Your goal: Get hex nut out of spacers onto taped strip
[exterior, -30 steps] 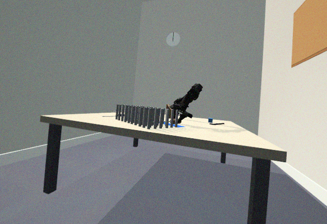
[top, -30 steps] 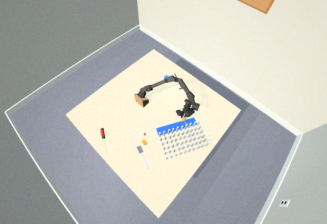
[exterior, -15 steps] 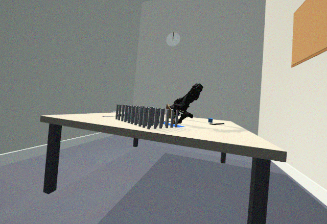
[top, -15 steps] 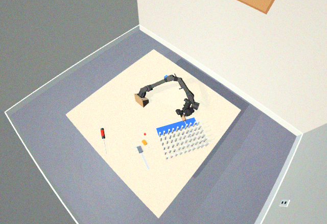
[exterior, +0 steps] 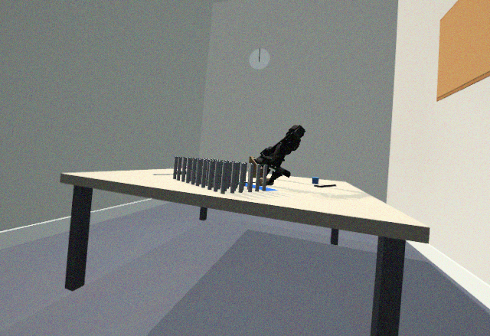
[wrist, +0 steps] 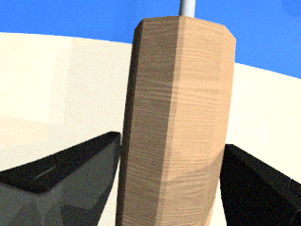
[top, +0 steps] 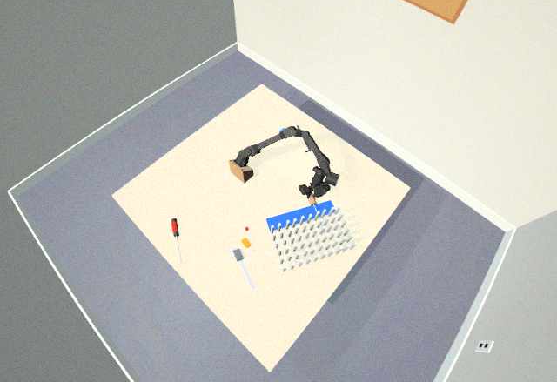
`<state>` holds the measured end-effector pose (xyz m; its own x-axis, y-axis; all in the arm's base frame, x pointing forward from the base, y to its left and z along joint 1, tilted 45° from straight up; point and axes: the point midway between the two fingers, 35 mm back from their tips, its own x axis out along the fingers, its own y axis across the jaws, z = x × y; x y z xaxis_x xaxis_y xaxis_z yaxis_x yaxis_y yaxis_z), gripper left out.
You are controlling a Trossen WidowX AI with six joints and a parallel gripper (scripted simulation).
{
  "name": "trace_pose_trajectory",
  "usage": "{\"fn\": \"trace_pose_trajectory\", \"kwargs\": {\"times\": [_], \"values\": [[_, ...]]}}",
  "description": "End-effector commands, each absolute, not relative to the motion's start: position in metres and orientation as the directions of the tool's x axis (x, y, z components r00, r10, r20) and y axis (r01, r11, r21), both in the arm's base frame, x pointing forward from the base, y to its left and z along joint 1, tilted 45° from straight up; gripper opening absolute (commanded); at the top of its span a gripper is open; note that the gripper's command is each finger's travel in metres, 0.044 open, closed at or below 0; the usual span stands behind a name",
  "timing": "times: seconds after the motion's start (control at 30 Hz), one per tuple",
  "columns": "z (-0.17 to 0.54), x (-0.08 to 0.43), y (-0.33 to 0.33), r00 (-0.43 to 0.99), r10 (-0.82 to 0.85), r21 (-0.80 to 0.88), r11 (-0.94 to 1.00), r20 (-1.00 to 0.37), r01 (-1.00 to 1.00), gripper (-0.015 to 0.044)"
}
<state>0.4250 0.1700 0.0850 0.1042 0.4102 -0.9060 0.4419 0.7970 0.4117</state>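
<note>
My gripper (top: 311, 196) (wrist: 171, 150) is shut on the wooden handle (top: 312, 200) (wrist: 188, 94) of a tool, low beside the blue taped strip (top: 287, 219) (wrist: 71, 19). The tool's thin metal shaft (top: 315, 208) (wrist: 187, 7) runs from the handle over the strip towards the spacers; its far end is not visible. The metal spacers (top: 295, 237) (exterior: 223, 177) stand upright in rows behind the strip. The hex nut cannot be made out in any view.
A red-handled screwdriver (top: 175, 227), a grey tool with a long flat blade (top: 245, 273), an orange block (top: 245, 243) and a small red thing (top: 246, 228) lie to one side of the spacers. A blue object (exterior: 315, 180) and a dark flat thing (exterior: 325, 185) are near the arm.
</note>
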Motion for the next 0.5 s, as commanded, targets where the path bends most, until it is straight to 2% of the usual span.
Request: {"fn": "trace_pose_trajectory", "kwargs": {"times": [0.0, 0.47], "values": [[0.0860, 0.4224, 0.1702, 0.106, 0.407, 0.409, 0.795, -0.907, 0.447, 0.0000], [0.0889, 0.4147, 0.1730, 0.106, 0.408, 0.409, 0.795, -0.907, 0.448, 0.0000]]}}
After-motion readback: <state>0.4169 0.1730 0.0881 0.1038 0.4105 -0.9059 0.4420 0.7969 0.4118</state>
